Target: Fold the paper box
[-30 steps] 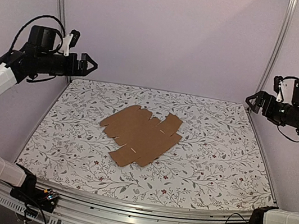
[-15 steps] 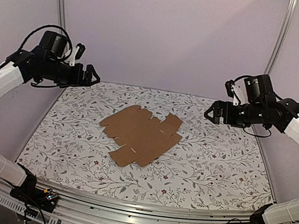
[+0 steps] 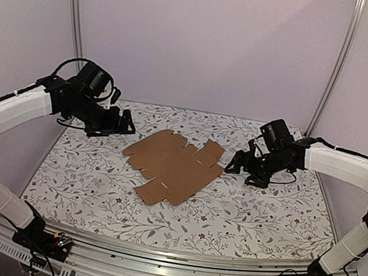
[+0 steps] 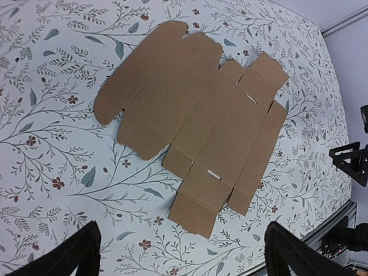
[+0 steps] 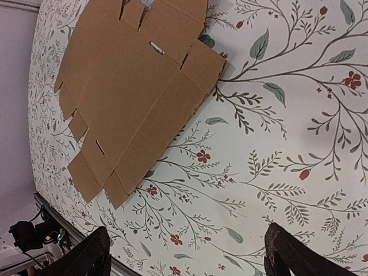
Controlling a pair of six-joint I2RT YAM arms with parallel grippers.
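The paper box (image 3: 174,165) is a flat, unfolded brown die-cut cardboard sheet lying in the middle of the floral cloth. It also shows in the left wrist view (image 4: 201,121) and the right wrist view (image 5: 132,98). My left gripper (image 3: 128,126) hovers open and empty just left of the sheet's far left corner; its fingertips (image 4: 80,253) frame the sheet's near tab. My right gripper (image 3: 233,165) hovers open and empty just right of the sheet's right edge; its fingertips (image 5: 287,253) are over bare cloth.
The floral cloth (image 3: 263,213) covers the table. Metal frame posts (image 3: 74,15) stand at the back corners, and an aluminium rail (image 3: 164,261) runs along the near edge with the arm bases.
Both arms have swung down and inward from high at the sides to either side of the cardboard sheet. The sheet has not moved.
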